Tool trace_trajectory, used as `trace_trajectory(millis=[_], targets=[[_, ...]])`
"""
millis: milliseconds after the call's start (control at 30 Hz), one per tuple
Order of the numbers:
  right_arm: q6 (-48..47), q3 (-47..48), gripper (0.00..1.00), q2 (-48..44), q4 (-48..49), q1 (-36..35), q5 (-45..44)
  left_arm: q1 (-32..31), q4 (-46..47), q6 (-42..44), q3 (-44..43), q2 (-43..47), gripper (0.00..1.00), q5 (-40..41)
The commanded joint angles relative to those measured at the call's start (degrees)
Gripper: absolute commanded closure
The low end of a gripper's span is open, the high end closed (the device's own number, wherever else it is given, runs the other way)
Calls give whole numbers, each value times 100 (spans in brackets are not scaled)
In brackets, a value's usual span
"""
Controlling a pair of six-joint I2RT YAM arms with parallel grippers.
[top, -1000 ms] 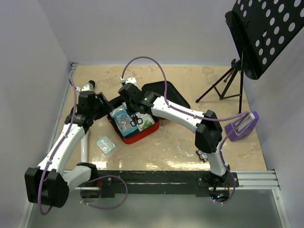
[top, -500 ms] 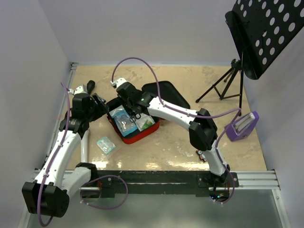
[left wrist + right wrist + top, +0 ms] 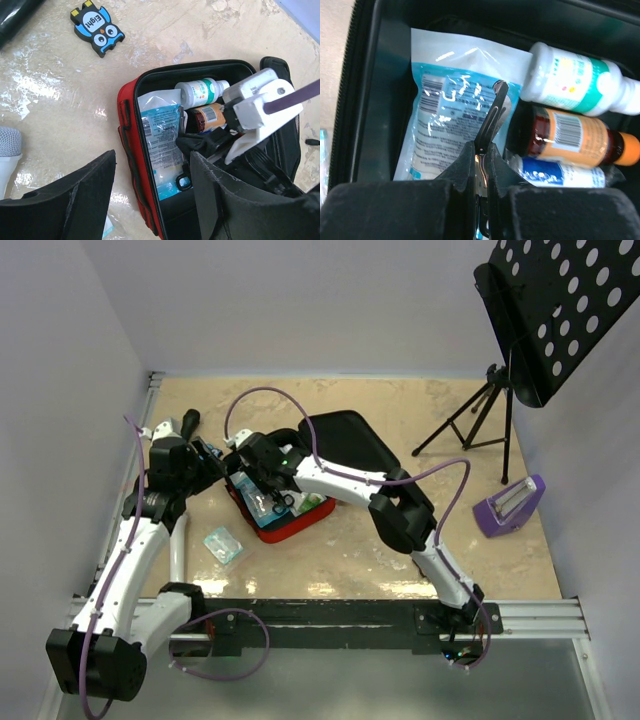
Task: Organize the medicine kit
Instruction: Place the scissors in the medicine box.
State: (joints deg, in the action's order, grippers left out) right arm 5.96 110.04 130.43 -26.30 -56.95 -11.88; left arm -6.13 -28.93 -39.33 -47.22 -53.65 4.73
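Observation:
The medicine kit (image 3: 290, 525) lies open left of centre, with red walls (image 3: 129, 145) and black lining (image 3: 380, 75). Inside are a blue-and-white pouch (image 3: 450, 115), a white bottle with a green label (image 3: 575, 80), a brown bottle with an orange label (image 3: 575, 135) and a blue packet (image 3: 555, 172). My right gripper (image 3: 480, 150) hangs over the kit (image 3: 270, 490), shut on a pair of scissors (image 3: 490, 117); the blades point down at the pouch, and two black handle rings show. My left gripper (image 3: 152, 165) is open at the kit's left wall (image 3: 212, 462), holding nothing.
The kit's black lid (image 3: 345, 440) lies folded back behind it. A clear packet (image 3: 223, 545) lies on the table in front-left of the kit. An owl-shaped tag (image 3: 97, 27) lies left of the kit. A music stand's tripod (image 3: 480, 420) and a purple device (image 3: 510, 505) stand at the right.
My right gripper has moved left over the kit with the scissors, its forearm swinging along. My left gripper has shifted slightly left and back and stays open.

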Motion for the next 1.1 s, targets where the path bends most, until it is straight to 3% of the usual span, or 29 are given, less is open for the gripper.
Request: trace_trajectory(millis=[0,133,333,400,467,600,800,1067], targets=[[-60,431,100,-62,126,-27,133,42,-17,154,11,118,34,45],[11,501,100,0,108,-36,177,42,-8,154,46,118,34,54],[125,282,56,-412,231,-36,256,42,1,171,64,127,34,63],[204,211,43,-641,266,-27,221,42,19,163,81,118,34,80],[257,176,37,-887,214,-27,108,42,19,172,90,118,34,81],[774,-446,36,-1877,213,34,-866,42,89,163,82,74,34,-68],[2496,-3871,50,-4383,1135,781,-1168,33,335,93,345,-172,36,-666],[3771,-6273,49,-5361,1601,905,-1344,33,493,22,574,-392,36,-526]])
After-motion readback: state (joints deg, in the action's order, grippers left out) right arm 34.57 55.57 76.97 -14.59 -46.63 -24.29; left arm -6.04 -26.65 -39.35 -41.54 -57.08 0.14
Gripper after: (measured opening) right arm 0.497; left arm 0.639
